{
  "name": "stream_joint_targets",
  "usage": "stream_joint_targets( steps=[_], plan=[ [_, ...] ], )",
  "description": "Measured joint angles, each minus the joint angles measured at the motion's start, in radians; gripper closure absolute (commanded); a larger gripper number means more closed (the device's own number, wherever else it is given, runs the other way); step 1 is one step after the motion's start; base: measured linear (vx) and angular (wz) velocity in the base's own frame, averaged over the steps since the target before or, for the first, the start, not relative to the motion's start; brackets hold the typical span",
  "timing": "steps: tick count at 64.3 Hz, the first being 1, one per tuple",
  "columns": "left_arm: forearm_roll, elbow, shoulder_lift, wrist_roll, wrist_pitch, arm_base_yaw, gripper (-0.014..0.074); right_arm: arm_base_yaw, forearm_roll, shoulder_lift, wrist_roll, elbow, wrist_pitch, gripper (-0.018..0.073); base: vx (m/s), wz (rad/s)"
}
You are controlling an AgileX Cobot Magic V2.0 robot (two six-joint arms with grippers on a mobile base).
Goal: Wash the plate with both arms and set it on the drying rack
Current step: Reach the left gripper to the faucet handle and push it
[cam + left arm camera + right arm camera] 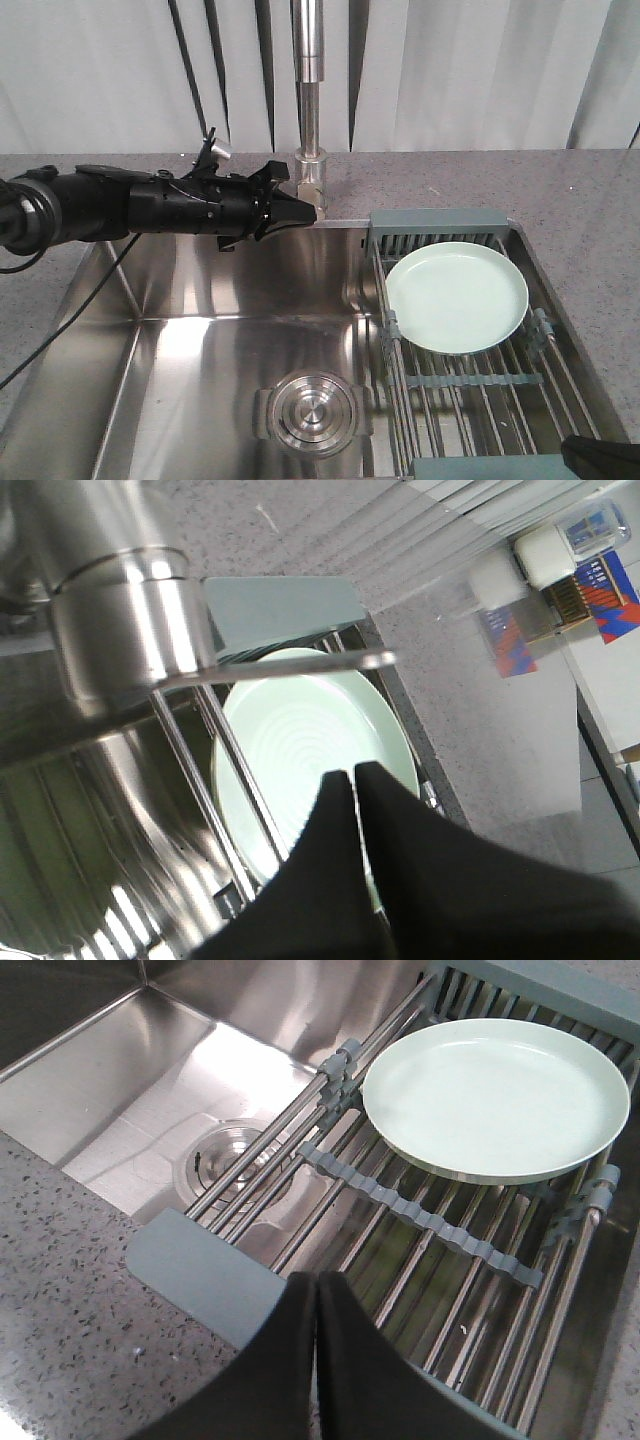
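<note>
The left arm (120,205) is stretched level above the sink (200,350), its gripper (305,212) pressed shut and empty beside the faucet (311,100). The plate (456,296) is seen flat on the drying rack (470,380). The right gripper (316,1290), closed on nothing, is poised at the rack's near end.

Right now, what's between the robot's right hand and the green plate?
Only rack. In the right wrist view, the shut right hand faces the plate across the drying rack's bare steel wires and one wavy grey-green cross strip.
</note>
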Motion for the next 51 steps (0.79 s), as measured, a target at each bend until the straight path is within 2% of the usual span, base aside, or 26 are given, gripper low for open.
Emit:
stream_joint_targets(
  steps=[13,36,51],
  plan=[
    [-0.051,-0.059,0.069,0.0,-0.002,0.0,0.0603,0.0,0.0,0.0,0.0,0.0,-0.002,0.0564,0.0,0.0],
    [-0.051,-0.171,0.132,0.0,0.02,-0.006,0.0603,0.0,0.0,0.0,0.0,0.0,-0.004,0.0564,0.0,0.0],
    [-0.064,-0.182,0.133,0.0,-0.006,-0.007,0.0603,0.0,0.0,0.0,0.0,0.0,-0.004,0.0564,0.0,0.0]
  ],
)
